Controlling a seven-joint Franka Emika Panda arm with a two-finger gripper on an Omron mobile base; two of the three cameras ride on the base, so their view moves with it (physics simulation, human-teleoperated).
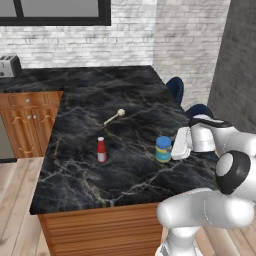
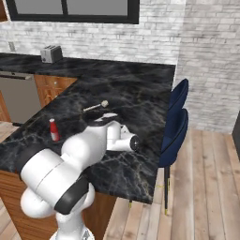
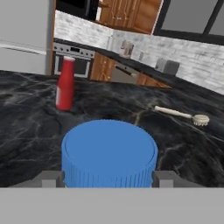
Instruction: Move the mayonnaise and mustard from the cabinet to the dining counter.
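Left base view. The mayonnaise (image 1: 163, 149) stands upright on the dining counter (image 1: 100, 180), right of centre in the frame and near the counter's right edge. The gripper (image 1: 173, 148) comes in level from the right, touching or just beside the jar's flank. From this side I cannot tell whether the fingers press the jar. A red bottle (image 1: 101, 149) stands well apart to the left, and a small brush (image 1: 114, 117) lies above centre. A toaster (image 1: 9, 65) sits at the upper left on the far worktop.

Right base view. The arm's own bulk covers the jar, and I cannot find the gripper's mouth here. The red bottle (image 2: 54, 130) is at the left edge of the black veined top (image 2: 140, 93), the brush (image 2: 96, 106) just above the arm. Two blue chairs (image 2: 176, 126) stand tucked at the counter's right side, over pale wood flooring and before a white brick wall.

Hand view. The jar's blue lid (image 3: 109, 151) sits low and central, with one fingertip (image 3: 47, 179) at each side of it. The jaws stand wide, straddling the jar; contact is not clear. Judgement: the jar rests on the marble by its own base, so this reads as a set-down, with the mustard not yet on the counter.
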